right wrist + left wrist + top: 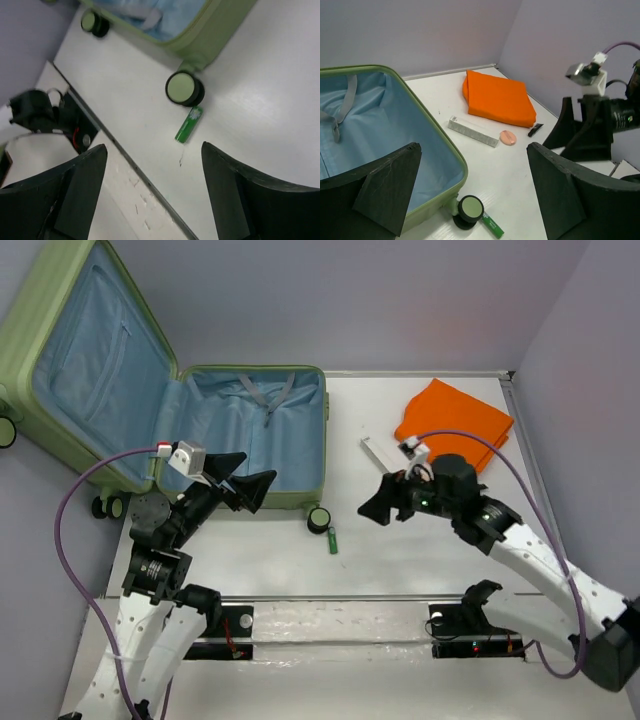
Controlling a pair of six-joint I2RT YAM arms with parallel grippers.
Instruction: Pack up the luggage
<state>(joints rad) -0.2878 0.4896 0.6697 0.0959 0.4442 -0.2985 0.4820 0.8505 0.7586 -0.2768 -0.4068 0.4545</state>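
Over the near rim of the open suitcase [255,430], hovering with the left gripper [250,478] spread wide, nothing between the fingers. Off to the suitcase's right, above bare white table [420,560], hanging with the right gripper [385,502] likewise spread and empty, looking down on a caster wheel [319,519] and a green tube [332,539] just beside it. Lying at far left, blue lining up, lid tipped up toward the lilac wall [400,300]. Farther right, well apart from the suitcase: folded orange cloth [455,420], long white box [380,452], pink disc [508,137], small black piece [535,130]. Open surface between wheel and cloth; thin rail [420,372] along the far edge.
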